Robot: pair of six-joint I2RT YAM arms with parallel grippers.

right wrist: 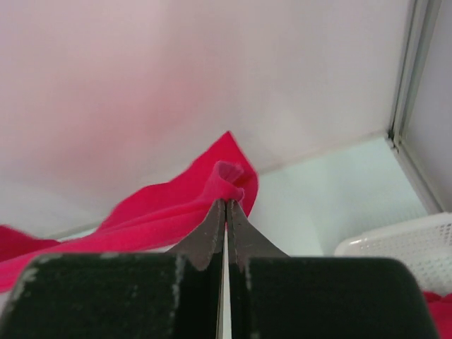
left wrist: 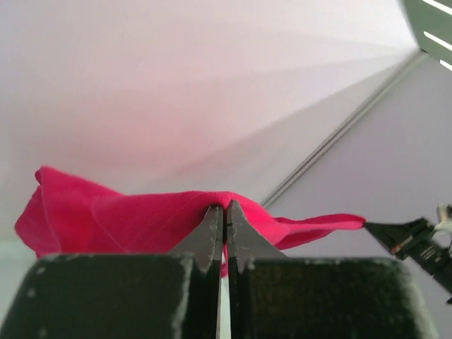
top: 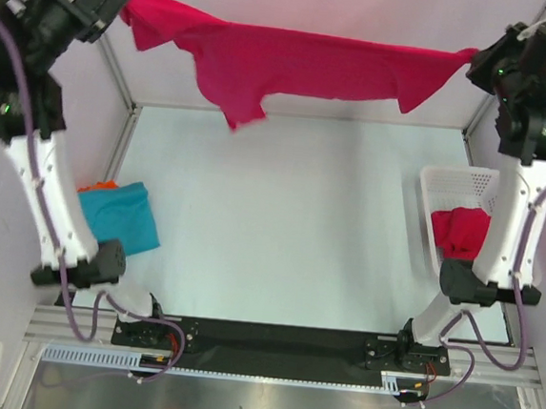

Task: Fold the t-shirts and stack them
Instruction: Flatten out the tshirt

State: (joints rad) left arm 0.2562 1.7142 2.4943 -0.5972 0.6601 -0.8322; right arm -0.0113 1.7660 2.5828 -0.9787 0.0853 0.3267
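One hanging crimson t-shirt (top: 294, 68), stretched between left gripper (top: 126, 2) and right gripper (top: 475, 58) above the table (top: 280, 234); one teal t-shirt (top: 121, 218), folded, at table's left side, orange cloth (top: 98, 186) showing at its far edge; one bunched crimson t-shirt (top: 460, 230) in white mesh basket (top: 455, 182), right side.

Pale worktop (top: 291, 216), smooth and matt, filling the floor of the enclosure. White plastic mesh basket (top: 458, 187) on its right side, close to the right wall; the right wrist view shows the latticed rim (right wrist: 399, 240) low and to the right. Aluminium frame post (top: 118, 143) along the left rear corner. Plain white back wall (top: 319, 3). Small orange item (top: 99, 185) near the left wall, mostly hidden; its kind cannot be told. Black base plate (top: 280, 341) along the near edge, with a brushed metal sheet (top: 274, 408) before it.
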